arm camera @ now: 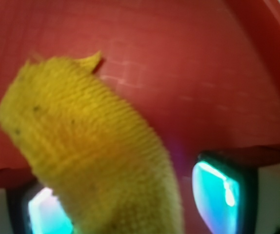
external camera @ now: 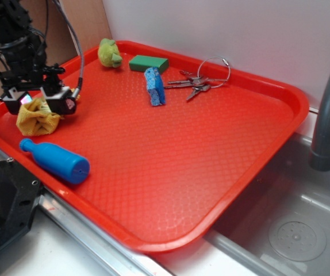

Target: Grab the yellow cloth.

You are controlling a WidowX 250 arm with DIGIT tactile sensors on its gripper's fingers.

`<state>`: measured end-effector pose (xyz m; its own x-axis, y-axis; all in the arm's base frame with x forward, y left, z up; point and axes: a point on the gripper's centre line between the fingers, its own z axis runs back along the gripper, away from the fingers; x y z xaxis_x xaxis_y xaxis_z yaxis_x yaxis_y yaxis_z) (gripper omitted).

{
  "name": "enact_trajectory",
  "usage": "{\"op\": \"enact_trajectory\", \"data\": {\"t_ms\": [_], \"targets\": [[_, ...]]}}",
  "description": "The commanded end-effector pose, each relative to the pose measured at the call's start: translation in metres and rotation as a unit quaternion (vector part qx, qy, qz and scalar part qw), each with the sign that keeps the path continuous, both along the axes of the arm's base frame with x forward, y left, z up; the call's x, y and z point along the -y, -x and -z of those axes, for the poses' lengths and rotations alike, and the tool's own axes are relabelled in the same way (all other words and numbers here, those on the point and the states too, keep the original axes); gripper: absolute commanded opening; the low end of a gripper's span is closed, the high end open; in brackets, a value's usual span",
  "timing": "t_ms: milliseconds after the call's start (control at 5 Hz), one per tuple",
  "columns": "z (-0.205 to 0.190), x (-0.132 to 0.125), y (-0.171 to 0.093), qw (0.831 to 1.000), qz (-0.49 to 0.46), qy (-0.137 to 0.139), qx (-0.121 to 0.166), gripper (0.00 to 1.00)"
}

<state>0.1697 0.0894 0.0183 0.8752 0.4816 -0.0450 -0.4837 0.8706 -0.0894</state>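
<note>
The hand (external camera: 37, 99) stands over the yellow cloth (external camera: 37, 119) at the near left of the red tray (external camera: 171, 167), fingers spread wide on either side of the bunched fabric; the wrist view shows a fold rising between the pads (arm camera: 217, 197). The step appears to be grasp alignment, just before closure. The next move calls for closing on the fold, clear of the blue bottle (external camera: 56, 160) nearby.

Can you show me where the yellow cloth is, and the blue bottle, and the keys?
yellow cloth (external camera: 37, 122): exterior view, on its wrinkly middle.
blue bottle (external camera: 61, 161): exterior view, on its wide body.
keys (external camera: 195, 84): exterior view, on the bunched key blades.
</note>
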Motion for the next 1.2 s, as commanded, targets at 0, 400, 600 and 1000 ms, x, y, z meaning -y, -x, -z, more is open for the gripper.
{"op": "enact_trajectory", "data": {"t_ms": [0, 400, 600, 1000], "targets": [[-0.006, 0.012, 0.039, 0.997, 0.069, -0.023, 0.006, 0.00], [-0.075, 0.041, 0.040, 0.963, 0.262, -0.049, 0.046, 0.00], [-0.125, 0.091, -0.005, 0.944, 0.317, -0.049, 0.075, 0.00], [-0.164, 0.139, -0.058, 0.935, 0.344, -0.064, 0.058, 0.00]]}}
